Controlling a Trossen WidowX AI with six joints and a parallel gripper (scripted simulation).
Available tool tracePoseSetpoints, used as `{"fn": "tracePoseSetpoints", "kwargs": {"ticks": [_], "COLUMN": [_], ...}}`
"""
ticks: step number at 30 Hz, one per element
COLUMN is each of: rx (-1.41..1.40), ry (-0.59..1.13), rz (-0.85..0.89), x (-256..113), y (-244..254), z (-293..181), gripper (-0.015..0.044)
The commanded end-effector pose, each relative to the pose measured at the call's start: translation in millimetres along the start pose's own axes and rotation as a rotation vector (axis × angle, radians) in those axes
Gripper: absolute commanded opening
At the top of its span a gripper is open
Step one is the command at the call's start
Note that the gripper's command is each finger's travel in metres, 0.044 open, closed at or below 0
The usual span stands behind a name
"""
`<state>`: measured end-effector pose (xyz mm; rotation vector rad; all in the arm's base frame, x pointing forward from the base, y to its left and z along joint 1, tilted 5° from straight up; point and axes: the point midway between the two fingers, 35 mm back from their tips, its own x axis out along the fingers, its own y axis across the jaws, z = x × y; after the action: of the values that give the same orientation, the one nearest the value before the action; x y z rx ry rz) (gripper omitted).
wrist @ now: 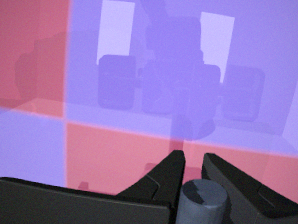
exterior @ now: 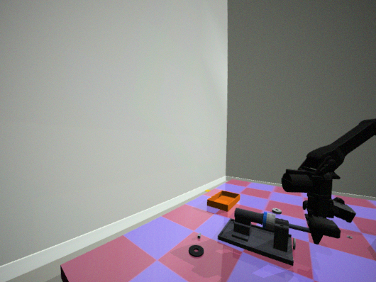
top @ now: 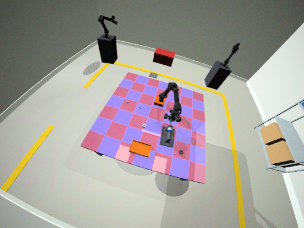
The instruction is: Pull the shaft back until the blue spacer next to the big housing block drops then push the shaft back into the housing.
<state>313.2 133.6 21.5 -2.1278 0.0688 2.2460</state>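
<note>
Two-colour checkerboard bench (top: 92,140) (exterior: 106,262) (wrist: 95,145), red and violet squares, all four corners visible from the top. Jaws (top: 171,120) (exterior: 316,237) are narrow, closed on the shaft (top: 171,125) (exterior: 299,227) (wrist: 202,206). Blue spacer (top: 170,129) (exterior: 265,220) is up on the fixture, just beside the cylindrical housing (top: 168,137) (exterior: 248,215), not on the bench. The dark base plate (top: 171,144) (exterior: 269,249) sits inboard of the bench's lower edge in the top view, toward the lower-right corner.

Shallow orange tray (top: 140,148) (exterior: 223,201) lies near that lower edge, left of the fixture. Black ring (top: 180,153) (exterior: 191,252) is flat, nearer the lower-right corner. Pale ring (top: 142,125) (exterior: 273,211) lies well in from the left edge. The arm stands on an orange block (top: 158,105), inboard of the upper edge.

Room: pale floor, yellow tape (top: 235,149) outside the bench's right and upper edges. Beyond the upper-left and upper-right corners, black pedestals (top: 107,51) (top: 217,75), an arm on each. Red cabinet (top: 164,54) between them. Off the right edge, two cardboard boxes (top: 271,133) (top: 279,153) on a shelf rack (top: 289,129). Exterior view: light wall (exterior: 106,106) meets dark grey wall (exterior: 301,88).
</note>
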Motion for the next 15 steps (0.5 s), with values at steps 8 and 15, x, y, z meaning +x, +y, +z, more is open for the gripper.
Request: {"fn": "tracePoseSetpoints", "kwargs": {"ticks": [8,15], "rx": [0.003,0.003], "ry": [-0.003,-0.003], "rz": [-0.002,-0.002], "x": [-0.2,-0.1], "y": [-0.2,-0.2], "z": [2.3,3.2], "gripper": [0.0,0.0]}}
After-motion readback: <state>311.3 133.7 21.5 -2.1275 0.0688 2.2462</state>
